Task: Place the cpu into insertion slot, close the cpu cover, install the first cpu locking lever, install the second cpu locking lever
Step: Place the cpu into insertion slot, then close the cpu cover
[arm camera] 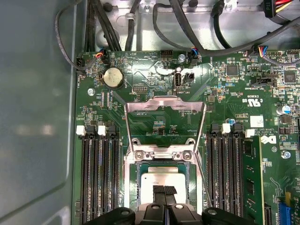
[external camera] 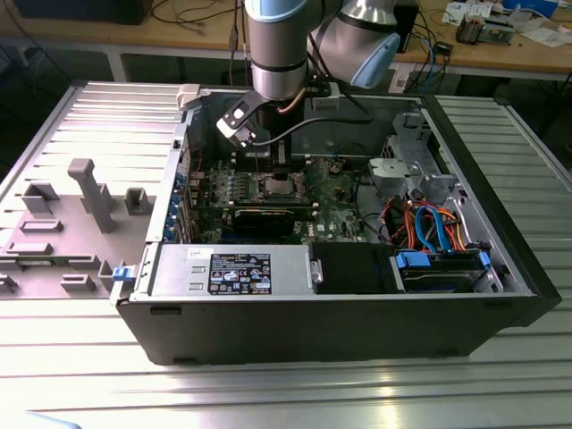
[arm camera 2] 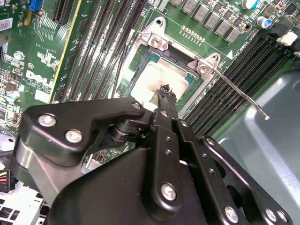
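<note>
Presently your gripper [arm camera: 164,191], tips pressed together, touches the seated cpu [arm camera: 150,187], exterior view's centre. The cpu cover [arm camera: 164,104] stands open for access.

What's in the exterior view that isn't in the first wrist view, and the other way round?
Exterior view: the whole computer case, the robot arm, blue and orange cables. First wrist view: the cpu lying in the insertion slot, the cpu cover standing open, a round battery. Both: the green motherboard and the end effector above the cpu.
</note>
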